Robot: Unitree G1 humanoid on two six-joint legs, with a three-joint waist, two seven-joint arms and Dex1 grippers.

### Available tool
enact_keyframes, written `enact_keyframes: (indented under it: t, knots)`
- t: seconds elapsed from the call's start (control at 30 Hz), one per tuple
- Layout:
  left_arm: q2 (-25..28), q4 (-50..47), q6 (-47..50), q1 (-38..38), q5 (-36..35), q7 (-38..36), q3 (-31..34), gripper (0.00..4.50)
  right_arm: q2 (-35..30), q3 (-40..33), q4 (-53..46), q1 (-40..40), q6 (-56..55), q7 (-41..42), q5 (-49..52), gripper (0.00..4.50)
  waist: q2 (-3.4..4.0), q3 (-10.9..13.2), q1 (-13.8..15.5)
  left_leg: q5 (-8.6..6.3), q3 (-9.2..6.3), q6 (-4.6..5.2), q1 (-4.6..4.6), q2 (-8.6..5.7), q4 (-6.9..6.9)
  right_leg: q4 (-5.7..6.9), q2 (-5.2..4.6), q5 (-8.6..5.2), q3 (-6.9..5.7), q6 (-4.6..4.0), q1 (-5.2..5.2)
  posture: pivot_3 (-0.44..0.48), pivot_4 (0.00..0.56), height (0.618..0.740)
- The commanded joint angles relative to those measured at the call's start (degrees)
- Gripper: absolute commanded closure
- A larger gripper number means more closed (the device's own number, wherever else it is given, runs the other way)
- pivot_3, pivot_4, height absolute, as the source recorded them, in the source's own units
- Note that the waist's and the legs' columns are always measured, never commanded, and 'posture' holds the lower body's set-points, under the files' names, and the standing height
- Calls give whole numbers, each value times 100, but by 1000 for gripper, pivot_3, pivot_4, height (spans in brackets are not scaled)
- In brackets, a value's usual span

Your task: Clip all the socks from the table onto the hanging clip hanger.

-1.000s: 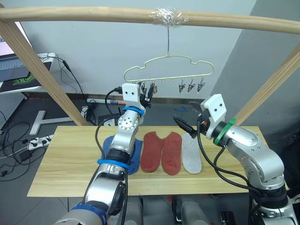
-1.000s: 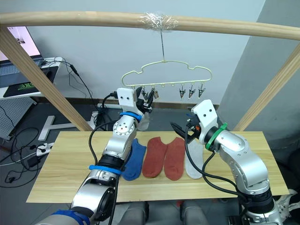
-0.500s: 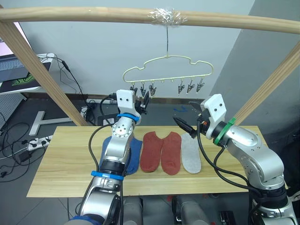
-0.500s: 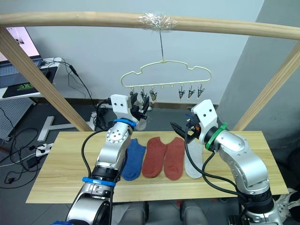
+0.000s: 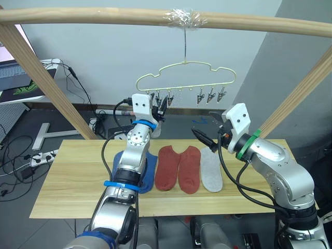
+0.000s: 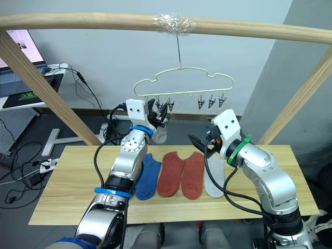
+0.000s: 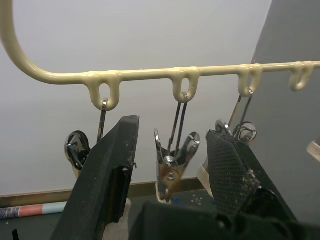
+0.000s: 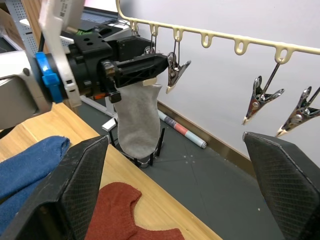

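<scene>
The left end effector (image 7: 170,150), fingers apart around a clip (image 7: 172,162), is raised to the hanger (image 5: 184,78); a grey sock (image 8: 137,120) hangs there. The right end effector (image 5: 207,132) waits open; five socks (image 5: 179,168) lie on the desk (image 5: 67,181).

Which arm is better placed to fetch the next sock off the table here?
Right. The right gripper is open and hangs high above the table. The left gripper is up at the clip hanger, fingers open either side of a clip.
</scene>
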Motion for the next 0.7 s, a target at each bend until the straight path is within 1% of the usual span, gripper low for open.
enact_keyframes:
  t: [0.03, 0.3, 0.6, 0.7]
  knots:
    - [-36, 80, -269, -226, 44, 86, 26, 2096, -26, -99, -184, -53, -49, -10, 68, 0, 0, 0, -1, 0, 0, 0, 0, 0, 0, 0, 0, 0, 1, 0, 0, 56, 182, 740]
    - [-75, 349, -452, -404, 60, 135, 48, 2096, -25, -112, -211, -49, -32, -32, 71, 0, 0, 0, -15, 0, 0, 0, 0, 0, 0, 0, 0, 0, 0, 0, 0, 54, 182, 740]
    - [-84, 436, -546, -445, 90, 188, 44, 2096, -33, -104, -181, -71, -44, -20, 64, 0, 0, 0, -23, 0, 0, 0, 0, 0, 0, 0, 0, 0, 0, 1, 0, 55, 181, 740]
    - [-91, 419, -567, -419, 66, 158, 45, 2649, -29, -108, -187, -70, -44, -23, 66, 0, 0, 0, -31, 0, 0, 0, 0, 0, 0, 0, 0, 0, 0, 0, 0, 55, 181, 740]
